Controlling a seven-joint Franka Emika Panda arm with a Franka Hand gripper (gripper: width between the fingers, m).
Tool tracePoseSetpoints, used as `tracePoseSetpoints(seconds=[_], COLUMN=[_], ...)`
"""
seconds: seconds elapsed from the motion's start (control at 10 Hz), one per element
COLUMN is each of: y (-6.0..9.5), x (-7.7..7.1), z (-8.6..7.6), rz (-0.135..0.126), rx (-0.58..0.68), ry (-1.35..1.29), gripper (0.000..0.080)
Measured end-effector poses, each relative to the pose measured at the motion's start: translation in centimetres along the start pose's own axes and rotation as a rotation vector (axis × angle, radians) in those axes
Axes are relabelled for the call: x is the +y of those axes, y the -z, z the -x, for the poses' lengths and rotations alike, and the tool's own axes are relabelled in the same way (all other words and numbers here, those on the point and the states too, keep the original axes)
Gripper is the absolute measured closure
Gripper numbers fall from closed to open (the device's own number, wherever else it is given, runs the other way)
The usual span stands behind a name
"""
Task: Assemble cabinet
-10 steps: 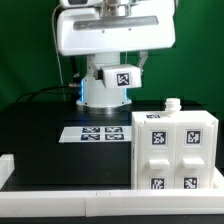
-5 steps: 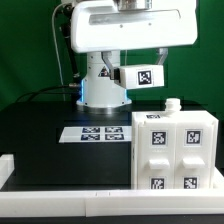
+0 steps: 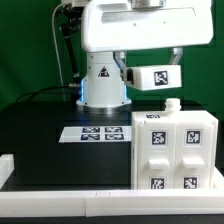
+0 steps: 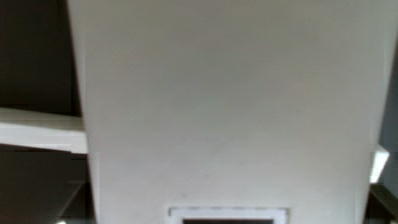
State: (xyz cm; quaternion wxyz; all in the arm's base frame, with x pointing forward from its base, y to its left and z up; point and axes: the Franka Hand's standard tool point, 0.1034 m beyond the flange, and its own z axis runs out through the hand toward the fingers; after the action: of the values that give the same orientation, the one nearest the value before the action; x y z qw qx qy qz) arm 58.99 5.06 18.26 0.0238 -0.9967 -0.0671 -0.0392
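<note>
The white cabinet body (image 3: 175,150) stands at the front on the exterior view's right, with several black-and-white tags on its front face and a small white knob (image 3: 171,103) on top. My gripper (image 3: 152,70) hangs in the air above and behind it. It is shut on a white tagged cabinet panel (image 3: 152,77), held clear of the body. In the wrist view this white panel (image 4: 222,110) fills most of the picture, with the edge of a tag (image 4: 226,214) showing at its end. My fingers are hidden there.
The marker board (image 3: 95,133) lies flat on the black table to the left of the cabinet body. The arm's base (image 3: 103,85) stands behind it. A white rim (image 3: 60,175) runs along the table's front edge.
My gripper has carried the tagged panel toward the exterior view's right, from above the base to above the cabinet body's back. The cabinet body has not moved.
</note>
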Motion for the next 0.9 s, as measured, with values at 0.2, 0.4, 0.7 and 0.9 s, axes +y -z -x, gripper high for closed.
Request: tracePoseSetpoints(seconds=[0.2,0.4,0.7,0.9], y=[-1.1,-1.4,-1.6,-1.7], x=[-0.4,-0.6,-0.7,-1.9], z=[-1.8,-1.5,-1.5,-2.0], rz=[0.007,0.009,0.009,0.004], rx=[0.01,0.013,0.015,0.012], ry=[0.012,0.016,0.015,0.016], gripper=[0.0243,0.0243,0.0243,0.0243])
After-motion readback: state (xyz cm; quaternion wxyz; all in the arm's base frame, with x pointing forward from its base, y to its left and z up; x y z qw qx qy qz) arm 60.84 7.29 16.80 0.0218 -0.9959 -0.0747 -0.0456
